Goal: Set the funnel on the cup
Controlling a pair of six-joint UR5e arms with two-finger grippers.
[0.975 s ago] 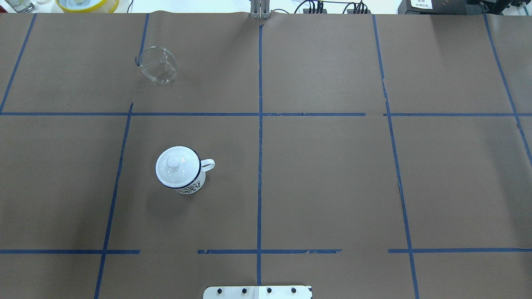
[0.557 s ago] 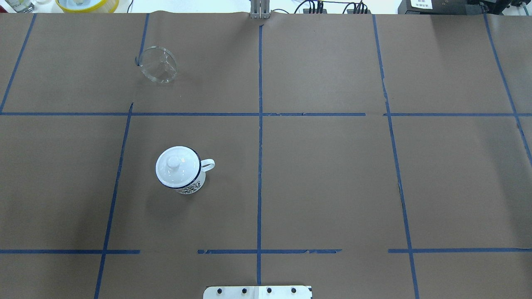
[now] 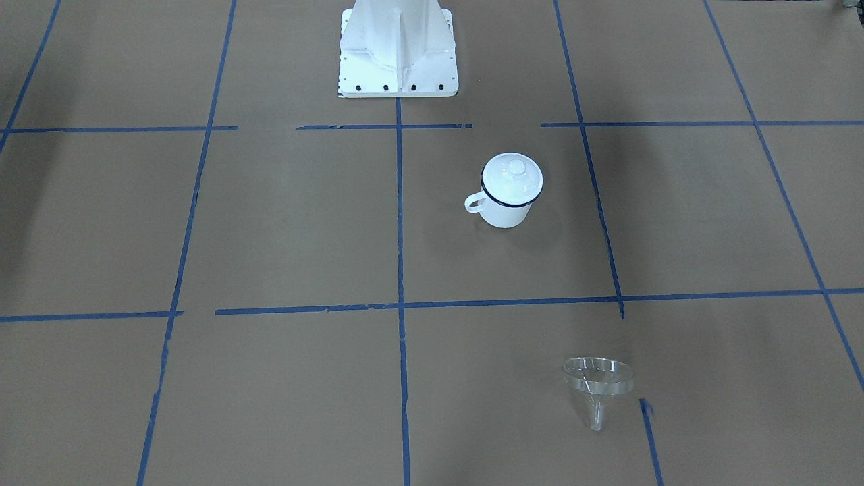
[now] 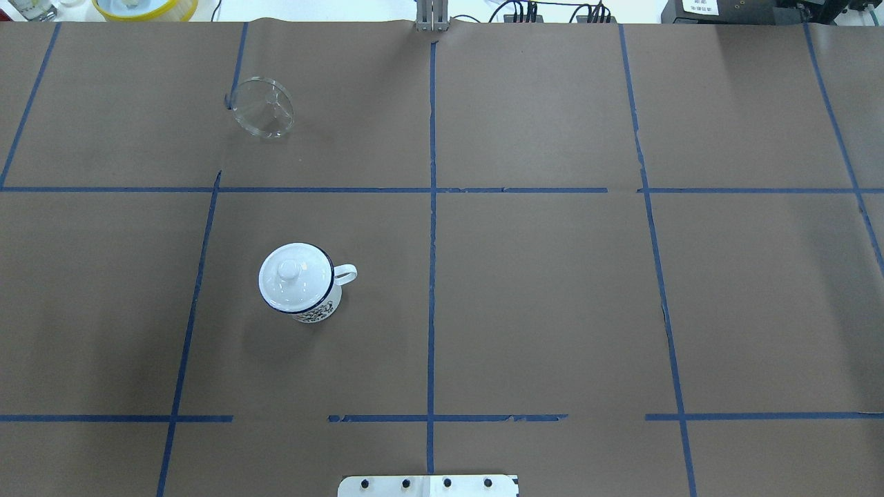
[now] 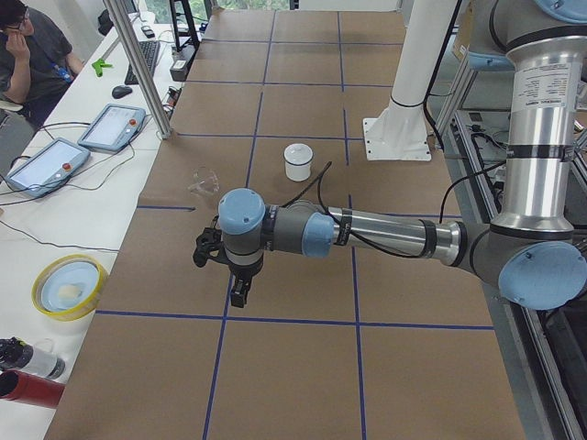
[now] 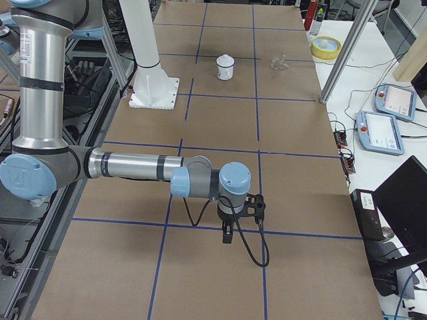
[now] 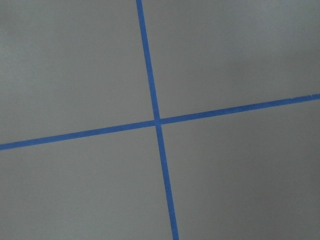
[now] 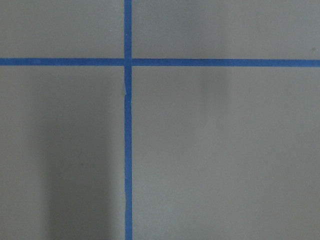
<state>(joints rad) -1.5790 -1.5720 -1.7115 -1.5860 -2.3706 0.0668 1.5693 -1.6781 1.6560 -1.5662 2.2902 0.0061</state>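
Note:
The cup [image 4: 314, 304] is a white enamel mug with a dark blue rim, standing left of the table's middle with its handle pointing right. A round white domed lid [image 4: 295, 276] with a knob sits on top of it. The cup also shows in the front-facing view [image 3: 506, 214]. The clear funnel [image 4: 262, 108] lies on its side at the far left, well beyond the cup; it also shows in the front-facing view [image 3: 597, 381]. My left gripper [image 5: 237, 293] and right gripper [image 6: 227, 237] show only in the side views, far from both things. I cannot tell whether they are open or shut.
The robot's white base plate [image 4: 428, 485] is at the near table edge. A yellow bowl [image 4: 145, 7] sits beyond the far edge. Teach pendants [image 5: 110, 126] and a metal post [image 5: 138, 64] stand on the operators' side. Blue tape lines cross the brown paper.

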